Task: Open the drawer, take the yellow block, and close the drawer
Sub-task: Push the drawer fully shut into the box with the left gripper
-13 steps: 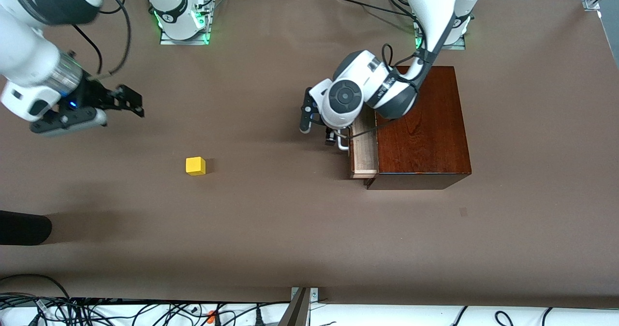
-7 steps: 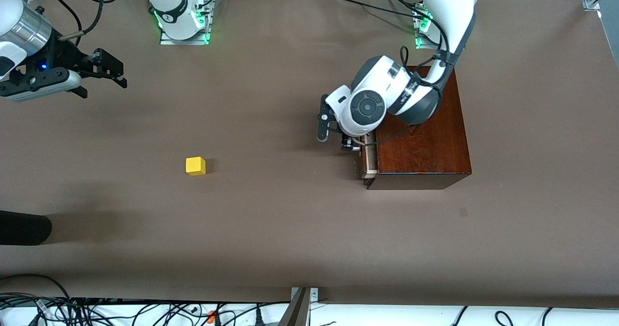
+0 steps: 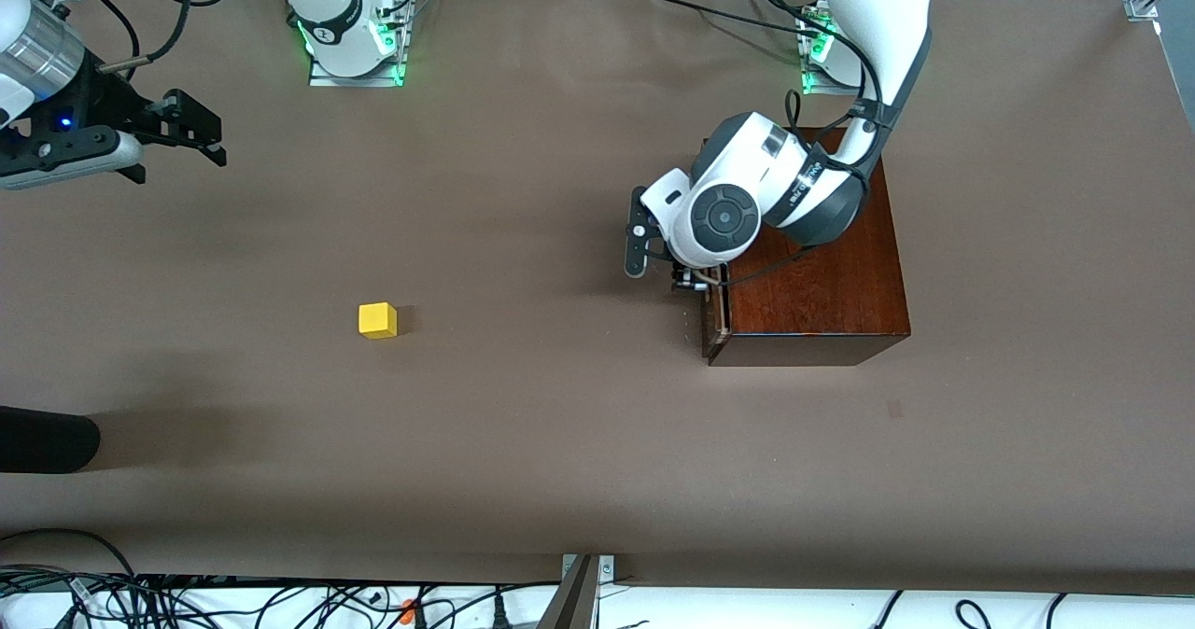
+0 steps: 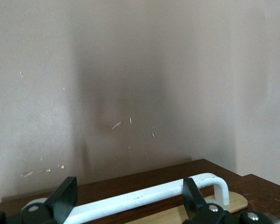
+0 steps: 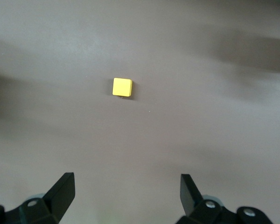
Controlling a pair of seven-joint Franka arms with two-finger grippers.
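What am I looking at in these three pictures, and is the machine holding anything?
Two white robot arms stand at a brown table. The wide picture looks down from a high camera facing them; the other two come from cameras on each arm's wrist. The left arm's tool has its open black fingers at the white U-shaped handle of the drawer, which is almost shut in the dark reddish-brown polished wooden box. The right arm's tool hangs open and empty over the right arm's end of the table, its camera looking down on the small bright yellow cube, which lies alone on the table. Neither tool holds anything.
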